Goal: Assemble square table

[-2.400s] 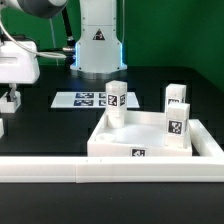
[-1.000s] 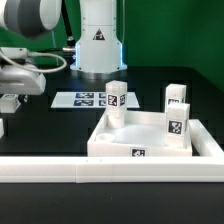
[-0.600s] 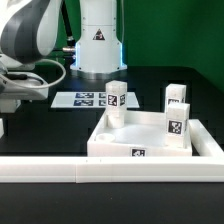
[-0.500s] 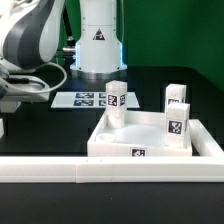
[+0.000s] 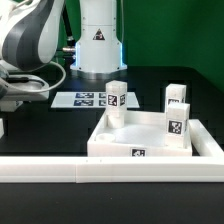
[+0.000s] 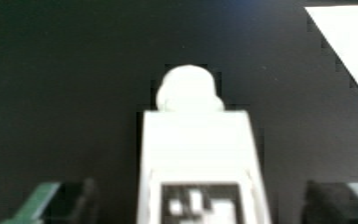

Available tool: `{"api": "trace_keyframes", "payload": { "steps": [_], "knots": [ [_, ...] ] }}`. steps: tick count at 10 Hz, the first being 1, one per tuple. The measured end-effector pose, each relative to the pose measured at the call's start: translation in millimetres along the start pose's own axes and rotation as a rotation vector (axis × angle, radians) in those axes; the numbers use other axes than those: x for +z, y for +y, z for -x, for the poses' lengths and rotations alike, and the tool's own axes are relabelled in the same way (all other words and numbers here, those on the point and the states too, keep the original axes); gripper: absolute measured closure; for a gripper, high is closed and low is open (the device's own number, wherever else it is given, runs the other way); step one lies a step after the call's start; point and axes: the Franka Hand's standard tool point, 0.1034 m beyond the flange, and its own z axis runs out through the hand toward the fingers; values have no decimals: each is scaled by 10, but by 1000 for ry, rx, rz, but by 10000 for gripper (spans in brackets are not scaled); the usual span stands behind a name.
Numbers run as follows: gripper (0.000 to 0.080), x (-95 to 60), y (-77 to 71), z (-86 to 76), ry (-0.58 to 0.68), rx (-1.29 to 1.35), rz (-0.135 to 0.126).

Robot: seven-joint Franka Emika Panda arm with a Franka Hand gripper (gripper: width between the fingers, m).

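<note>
Here, at the exterior view's left edge, the arm is low over the table and the gripper [image 6: 197, 200] straddles a leg block [image 6: 197, 150]. The wrist view shows 2 fingers [image 6: 51, 200] standing apart on either side, neither visibly touching it. The block looks rigid, light and smooth plastic; its flat sides suit a squeeze. Further right, the tabletop [image 5: 150, 150] lies behind the border rail [image 5: 60, 172], with 3 leg blocks [image 5: 116, 97] on or behind it
</note>
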Motion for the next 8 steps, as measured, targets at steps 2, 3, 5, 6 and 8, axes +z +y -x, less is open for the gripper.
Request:
{"api": "trace_keyframes", "payload": {
  "steps": [2,3,5,6,8],
  "knots": [
    [516,24,8,10,-4,2,-3],
    [516,24,8,10,-4,2,-3],
    [514,25,8,10,-4,2,-3],
    [514,24,8,10,-4,2,-3],
    [514,-76,-52,45,-13,-5,-11]
  ]
}}
